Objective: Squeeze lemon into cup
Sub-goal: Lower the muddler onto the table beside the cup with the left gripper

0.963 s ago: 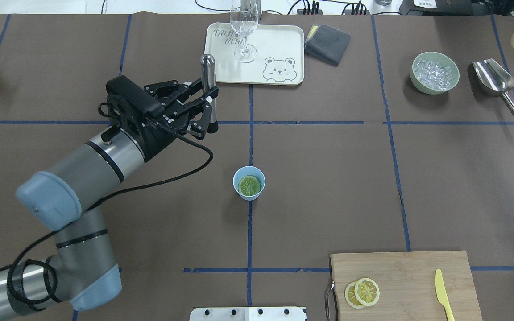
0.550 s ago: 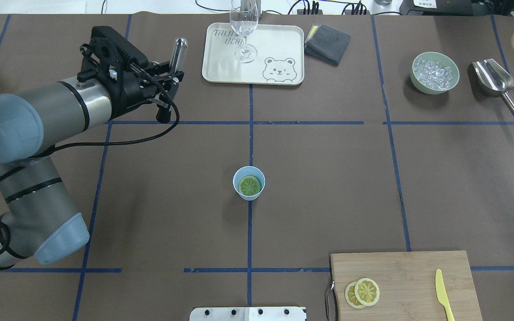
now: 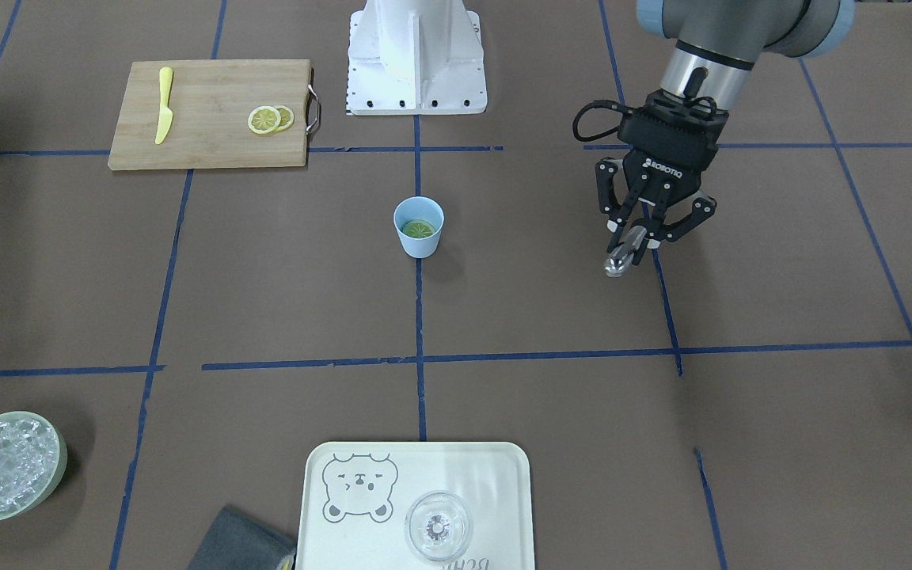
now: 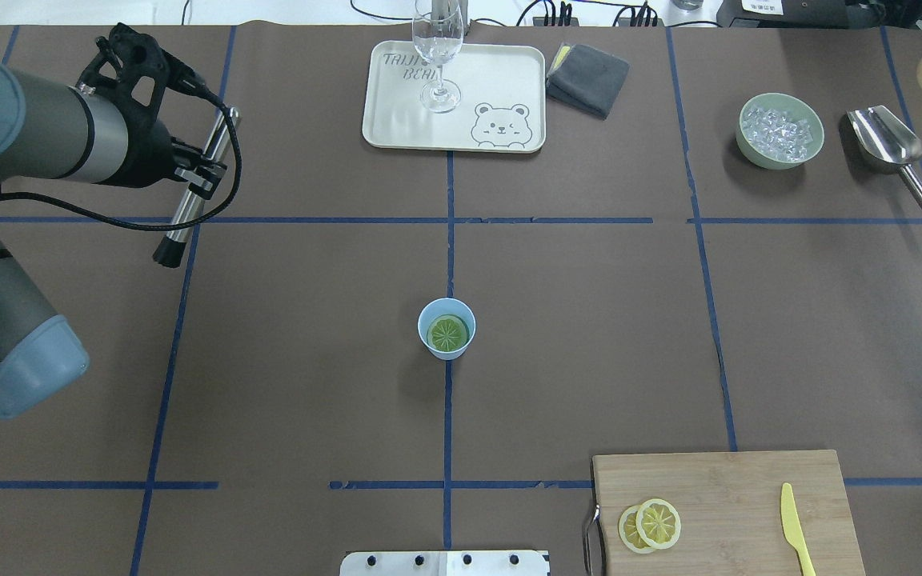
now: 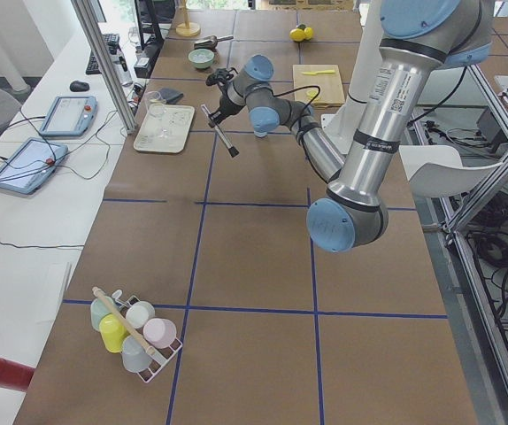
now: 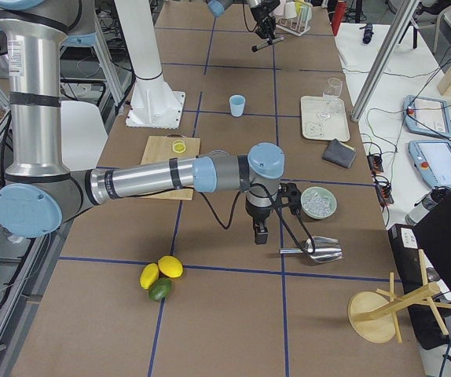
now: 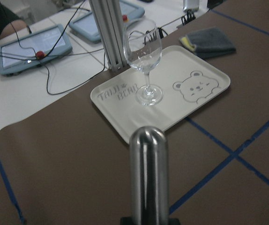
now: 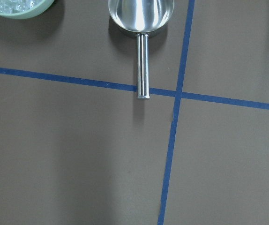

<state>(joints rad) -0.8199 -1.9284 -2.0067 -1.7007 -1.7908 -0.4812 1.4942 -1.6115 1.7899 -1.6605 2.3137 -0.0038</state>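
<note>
My left gripper [image 3: 644,236] is clamped on a metal muddler [image 4: 182,212], which lies tilted: shiny end away from the base, dark head toward it and lower. The cup [image 4: 446,349] stands upright at the table's middle, well apart, off to the gripper's right and closer to the base, with the lemon [image 4: 447,332] lying flat inside. I judge this arm the nearer one, and it must swing the dark head over the rim. The right gripper [image 6: 261,233] hangs by the scoop [image 6: 320,250]; I cannot tell its jaws
</note>
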